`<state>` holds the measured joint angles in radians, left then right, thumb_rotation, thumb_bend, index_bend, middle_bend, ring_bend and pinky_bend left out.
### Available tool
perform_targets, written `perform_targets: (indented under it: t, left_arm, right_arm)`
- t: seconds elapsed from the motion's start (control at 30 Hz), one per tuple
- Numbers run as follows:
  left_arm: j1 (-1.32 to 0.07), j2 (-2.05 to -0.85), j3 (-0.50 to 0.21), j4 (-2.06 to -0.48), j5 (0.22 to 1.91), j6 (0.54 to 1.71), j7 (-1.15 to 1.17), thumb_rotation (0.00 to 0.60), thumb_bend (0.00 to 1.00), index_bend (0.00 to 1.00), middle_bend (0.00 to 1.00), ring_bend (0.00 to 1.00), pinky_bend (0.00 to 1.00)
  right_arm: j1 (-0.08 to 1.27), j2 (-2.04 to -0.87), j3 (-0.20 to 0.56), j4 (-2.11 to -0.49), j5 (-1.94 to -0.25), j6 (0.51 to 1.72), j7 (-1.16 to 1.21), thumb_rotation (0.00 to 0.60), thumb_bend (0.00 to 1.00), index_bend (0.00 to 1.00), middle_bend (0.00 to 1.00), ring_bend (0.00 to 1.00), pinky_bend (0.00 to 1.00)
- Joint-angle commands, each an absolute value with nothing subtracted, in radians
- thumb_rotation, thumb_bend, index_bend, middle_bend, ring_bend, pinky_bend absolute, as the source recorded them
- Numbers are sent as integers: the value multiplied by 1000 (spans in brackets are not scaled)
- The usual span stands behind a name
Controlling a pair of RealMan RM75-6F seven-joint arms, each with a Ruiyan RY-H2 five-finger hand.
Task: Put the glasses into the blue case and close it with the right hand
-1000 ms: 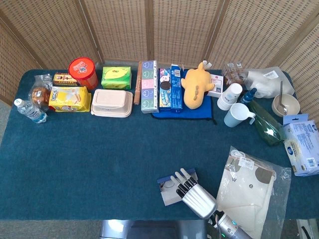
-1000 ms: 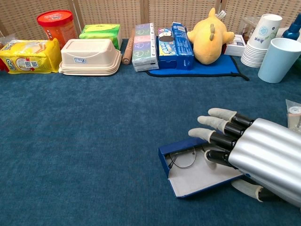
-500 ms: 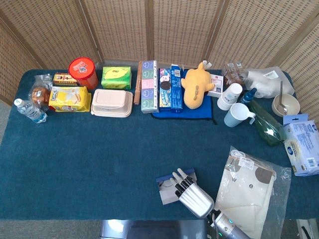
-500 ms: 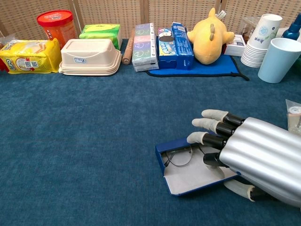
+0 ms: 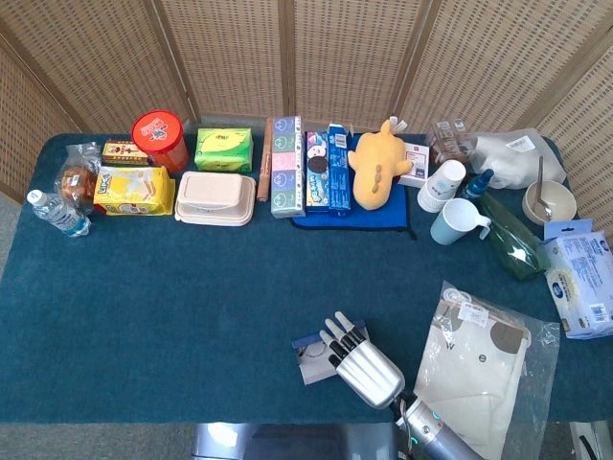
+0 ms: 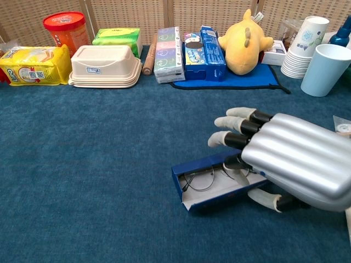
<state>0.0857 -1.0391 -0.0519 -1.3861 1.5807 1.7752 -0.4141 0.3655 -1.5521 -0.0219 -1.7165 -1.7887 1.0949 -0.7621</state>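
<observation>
Glasses (image 6: 200, 178) lie in the open blue case (image 6: 189, 193); my right hand (image 6: 285, 156), fingers spread, rests over it. Closing remains.

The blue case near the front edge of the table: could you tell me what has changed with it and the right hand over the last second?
The right hand has moved leftward, and the blue case has slid left with it across the table. The case's near flap has tilted up, so closing has begun. The glasses stay inside. The items along the back have not moved, and the left hand remains out of view.
</observation>
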Motion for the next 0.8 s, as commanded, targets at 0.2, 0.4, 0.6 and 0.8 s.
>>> perform_targets:
  t: [0.2,0.4,0.6,0.8]
  left_arm:
    - [86,-1050,-50,-1376,1577,1769,-421,600,350,164,193,138,206]
    - [84,-1062,-51,-1360,1570,1760,-437,600,350,164,193,138,205]
    - [84,-1073,-52,-1336,1564,1753,-455,600,350,164,194,138,206]
    - [86,-1082,-51,-1318,1560,1749,-465,600,351,164,194,138,206]
  right_arm:
    - [394,-1566,9,-1734,-1738,1058,-793,600,339,558,198,92,111]
    - [417,-1593,31,-1727,-1698,1037,-806,600,305,378,147,58,112]
    - [447,-1621,60,-1693,-1658,1018,-821,600,305,248,113,28,111]
    - [471,-1640,78,-1673,-1617,1001,-840,600,305,239,104,26,111]
